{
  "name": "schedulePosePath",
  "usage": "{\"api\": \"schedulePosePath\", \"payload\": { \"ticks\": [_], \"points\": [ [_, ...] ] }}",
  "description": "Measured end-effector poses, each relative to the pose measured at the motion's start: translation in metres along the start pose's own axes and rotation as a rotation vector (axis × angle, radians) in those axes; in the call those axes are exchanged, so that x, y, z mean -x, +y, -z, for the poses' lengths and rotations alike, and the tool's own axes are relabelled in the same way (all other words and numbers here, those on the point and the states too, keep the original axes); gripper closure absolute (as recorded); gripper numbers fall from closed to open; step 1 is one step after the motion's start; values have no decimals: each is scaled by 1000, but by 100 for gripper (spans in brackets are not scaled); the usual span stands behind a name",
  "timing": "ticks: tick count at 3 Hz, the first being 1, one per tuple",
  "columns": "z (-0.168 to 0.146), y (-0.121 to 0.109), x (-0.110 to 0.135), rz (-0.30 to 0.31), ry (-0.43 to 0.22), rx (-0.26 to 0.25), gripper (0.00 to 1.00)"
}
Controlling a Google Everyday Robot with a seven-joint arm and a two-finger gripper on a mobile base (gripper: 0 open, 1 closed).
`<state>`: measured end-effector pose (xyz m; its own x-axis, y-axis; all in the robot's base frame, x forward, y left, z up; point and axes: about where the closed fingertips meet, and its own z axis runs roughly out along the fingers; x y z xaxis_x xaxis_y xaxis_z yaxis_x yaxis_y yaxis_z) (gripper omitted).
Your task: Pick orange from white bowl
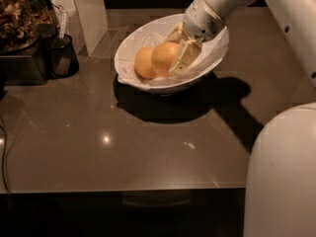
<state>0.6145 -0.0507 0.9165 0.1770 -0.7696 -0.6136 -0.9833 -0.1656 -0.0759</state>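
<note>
Nearest, lower right: white robot body point(284, 181). Surface: dark brown glossy countertop point(123, 147), lamp glints, heavy shadow under the bowl.

Mid-counter: white bowl point(170, 86), tilted, with wrinkled white liner point(148, 33). Contents: the orange point(163, 57) right of centre, touching a paler fruit point(143, 63) on its left.

Gripper point(174, 53) reaches down into the bowl from upper right, fingers point(183, 58) clamped either side of the orange.

Far left: black holder point(63, 58), container of brown dried matter point(19, 19). Behind: white pillar point(89, 14).
</note>
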Motion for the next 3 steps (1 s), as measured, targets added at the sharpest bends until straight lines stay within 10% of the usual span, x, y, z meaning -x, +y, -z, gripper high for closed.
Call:
{"api": "schedulePosePath", "payload": {
  "ticks": [3],
  "points": [
    [90,37,34,70,-192,-100,100]
  ]
}}
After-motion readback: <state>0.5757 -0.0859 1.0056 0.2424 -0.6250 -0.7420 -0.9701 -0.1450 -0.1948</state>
